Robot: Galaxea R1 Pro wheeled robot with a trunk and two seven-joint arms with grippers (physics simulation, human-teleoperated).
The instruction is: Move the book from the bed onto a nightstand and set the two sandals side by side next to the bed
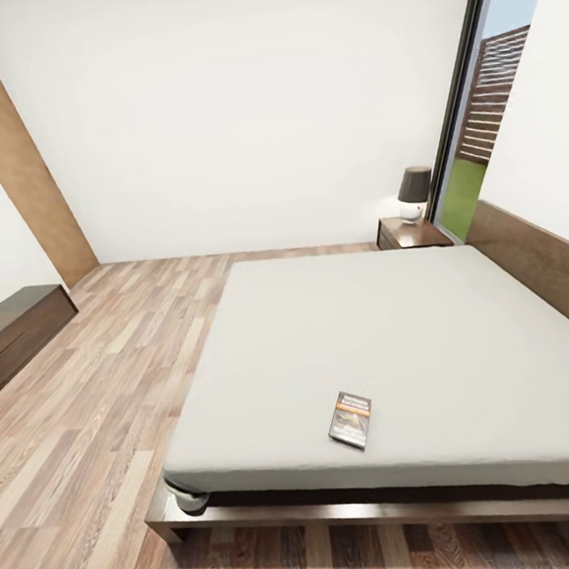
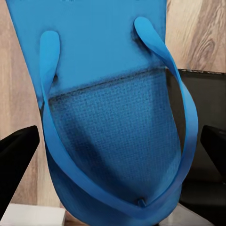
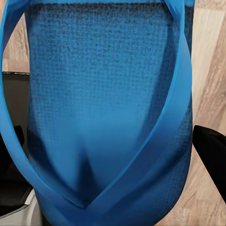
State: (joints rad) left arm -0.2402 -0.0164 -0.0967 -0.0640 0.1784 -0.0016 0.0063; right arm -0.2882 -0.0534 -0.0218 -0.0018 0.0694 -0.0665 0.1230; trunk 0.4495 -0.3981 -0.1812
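L gripper [image 2: 120,141]: two black fingers [image 2: 16,160], set wide, one on either side of blue sandal [image 2: 108,70], edges just at its straps. Closed on it across the sole; pad contact not clear.

R gripper [image 3: 110,150]: two black fingers [image 3: 212,155] seen, one on either side of second blue sandal [image 3: 103,94], hard against its strap. Holding likewise.

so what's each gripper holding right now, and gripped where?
Each wrist view has a blue sandal close up between dark fingers: left sandal, right sandal. They look carried, but the contact point isn't visible, so the grip spot can't be told.
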